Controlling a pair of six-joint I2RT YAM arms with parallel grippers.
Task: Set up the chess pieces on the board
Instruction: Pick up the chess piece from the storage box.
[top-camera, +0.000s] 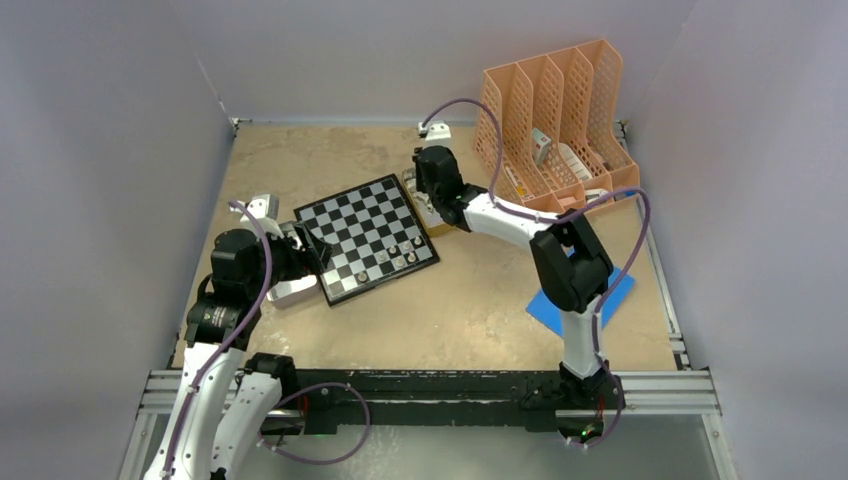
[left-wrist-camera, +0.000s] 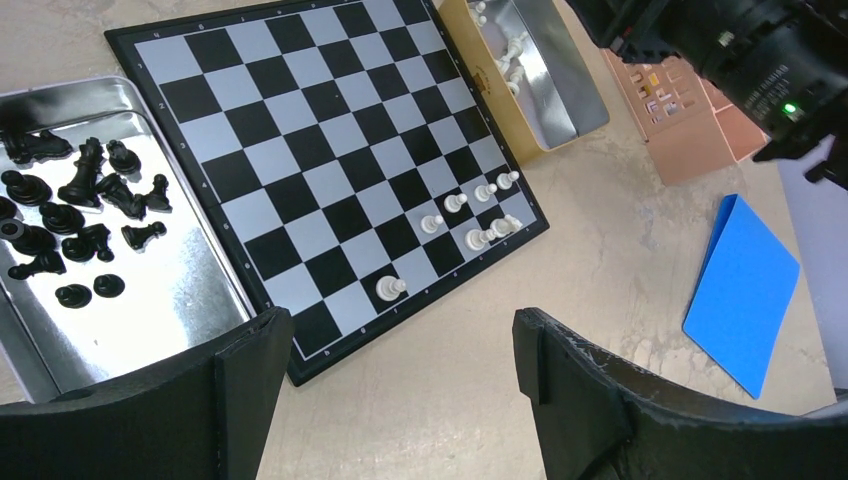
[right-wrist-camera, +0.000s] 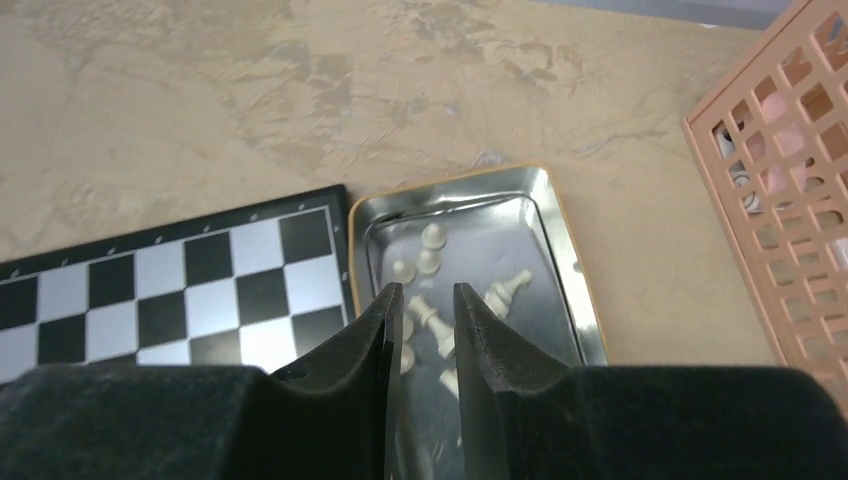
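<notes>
The board (top-camera: 365, 235) lies tilted at the table's middle, with several pale chess pieces (left-wrist-camera: 470, 215) near its right corner. A lone pale piece (left-wrist-camera: 390, 288) stands closer to me. Black pieces (left-wrist-camera: 80, 200) lie loose in a shiny tray (left-wrist-camera: 170, 300) left of the board. More pale pieces (right-wrist-camera: 432, 240) lie in a second tray (right-wrist-camera: 575, 280) at the board's far right. My right gripper (right-wrist-camera: 428, 290) hangs over that tray, its jaws a narrow gap apart, and several pale pieces show through the gap. My left gripper (left-wrist-camera: 400, 330) is wide open and empty above the board's left edge, by the black pieces' tray.
An orange file rack (top-camera: 555, 120) stands at the back right, close to the right tray. A blue sheet (top-camera: 580, 300) lies on the table beside the right arm. Grey walls close in the table on the left, back and right.
</notes>
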